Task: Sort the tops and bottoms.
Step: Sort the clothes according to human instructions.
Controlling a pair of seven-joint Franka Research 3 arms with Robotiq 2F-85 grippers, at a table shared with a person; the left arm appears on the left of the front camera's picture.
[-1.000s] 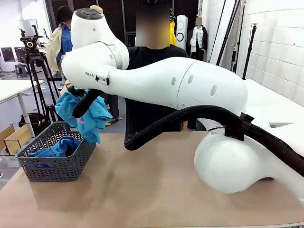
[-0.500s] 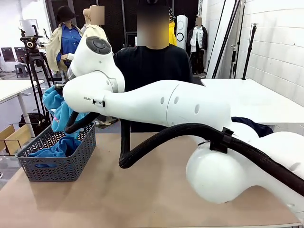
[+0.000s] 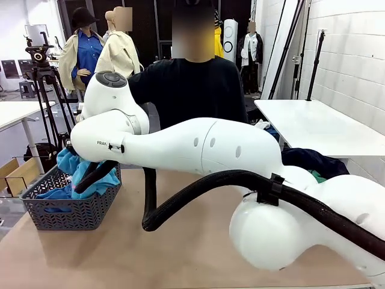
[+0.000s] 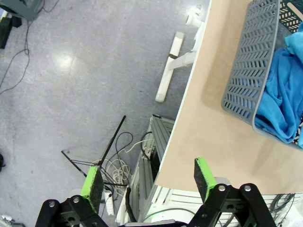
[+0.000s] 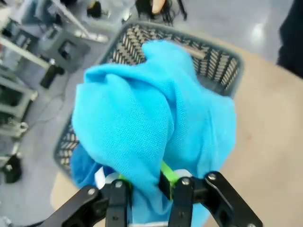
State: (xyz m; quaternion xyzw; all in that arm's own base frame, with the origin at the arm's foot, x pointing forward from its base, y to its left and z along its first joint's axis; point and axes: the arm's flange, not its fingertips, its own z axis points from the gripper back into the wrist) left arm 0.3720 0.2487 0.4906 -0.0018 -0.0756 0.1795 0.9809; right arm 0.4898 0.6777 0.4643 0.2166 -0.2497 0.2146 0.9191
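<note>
My right gripper (image 5: 147, 189) is shut on the turquoise-blue bottom (image 5: 151, 118), which hangs bunched over the grey basket (image 5: 215, 61). In the front view the right arm reaches across to the table's left, and this garment (image 3: 77, 168) droops inside the basket (image 3: 72, 211) onto the medium blue bottom (image 3: 53, 193). The dark navy top (image 3: 313, 161) lies at the right behind the arm, with a sliver of green cloth (image 3: 317, 176) at its edge. My left gripper (image 4: 147, 179) stands open beyond the table's left edge, above the floor, with nothing between its fingers.
A person in a black T-shirt (image 3: 192, 90) stands at the far side. In the left wrist view, the basket (image 4: 246, 71) with blue cloth (image 4: 284, 99) sits near the table corner. A tripod (image 3: 45, 78) and a white side table (image 3: 319, 129) flank the workspace.
The right arm has swung left and down, carrying the turquoise-blue bottom from above the basket's right rim into the basket. The left gripper stays open.
</note>
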